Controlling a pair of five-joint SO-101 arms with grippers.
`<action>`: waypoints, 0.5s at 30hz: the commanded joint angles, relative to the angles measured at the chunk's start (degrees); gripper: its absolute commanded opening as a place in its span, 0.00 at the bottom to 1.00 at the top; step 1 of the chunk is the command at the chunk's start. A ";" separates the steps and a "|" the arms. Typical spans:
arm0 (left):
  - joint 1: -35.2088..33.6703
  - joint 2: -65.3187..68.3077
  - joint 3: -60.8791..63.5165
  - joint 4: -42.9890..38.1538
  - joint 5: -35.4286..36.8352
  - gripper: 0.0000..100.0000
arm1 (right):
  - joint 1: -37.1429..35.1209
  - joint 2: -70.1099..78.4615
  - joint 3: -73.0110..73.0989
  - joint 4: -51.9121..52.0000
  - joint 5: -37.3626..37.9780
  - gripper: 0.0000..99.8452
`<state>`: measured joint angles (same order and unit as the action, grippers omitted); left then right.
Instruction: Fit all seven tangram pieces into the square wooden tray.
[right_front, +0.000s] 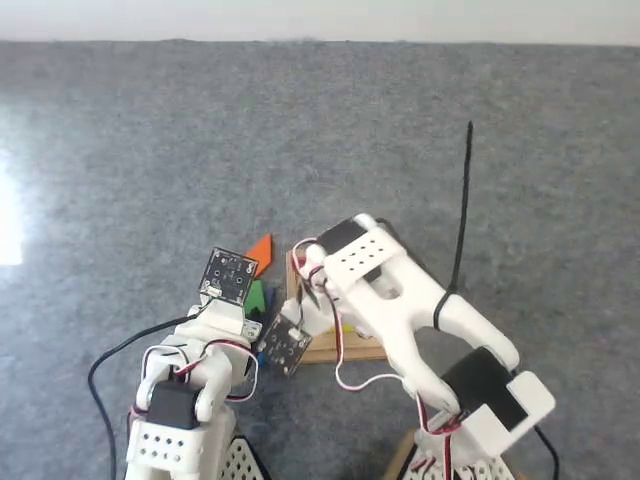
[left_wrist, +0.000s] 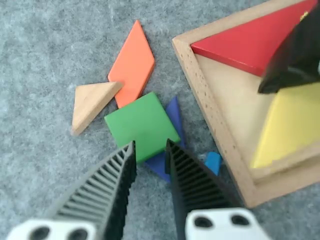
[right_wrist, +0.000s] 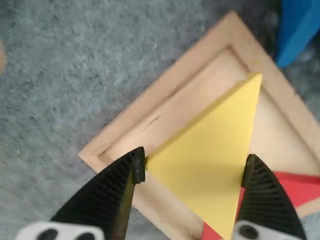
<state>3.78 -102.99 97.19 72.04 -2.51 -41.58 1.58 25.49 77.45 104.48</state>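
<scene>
getting two of seven into the square wooden tray (right_wrist: 150, 100)
right gripper (right_wrist: 195, 164) clasps the flat yellow triangle (right_wrist: 210, 155); left gripper (left_wrist: 149, 146) parted, empty; five pieces loose.

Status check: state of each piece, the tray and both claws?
wooden tray: partly filled, one piece in it.
red triangle: lying flat in tray.
yellow triangle: over tray, not seated, apparently gripped.
right claw: seemingly shut on yellow triangle.
green square: outside tray, resting on dark blue triangle.
orange parallelogram: outside tray, flat.
bare wood triangle: outside tray, flat.
light blue piece: outside tray, mostly hidden.
left claw: slightly open, empty, above green square.
</scene>
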 joint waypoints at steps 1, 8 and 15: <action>0.09 -1.23 -0.75 0.26 -0.09 0.09 | -1.27 -0.84 -2.02 -0.57 5.27 0.27; 0.09 -1.23 -0.75 0.26 -0.09 0.09 | -1.71 -0.57 -3.25 -0.75 16.79 0.27; 0.09 -1.23 -0.75 0.26 -0.09 0.09 | -2.07 -0.13 -7.82 -0.75 18.29 0.32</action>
<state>3.78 -102.99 97.19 72.04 -2.51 -43.08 1.93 21.36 77.36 121.98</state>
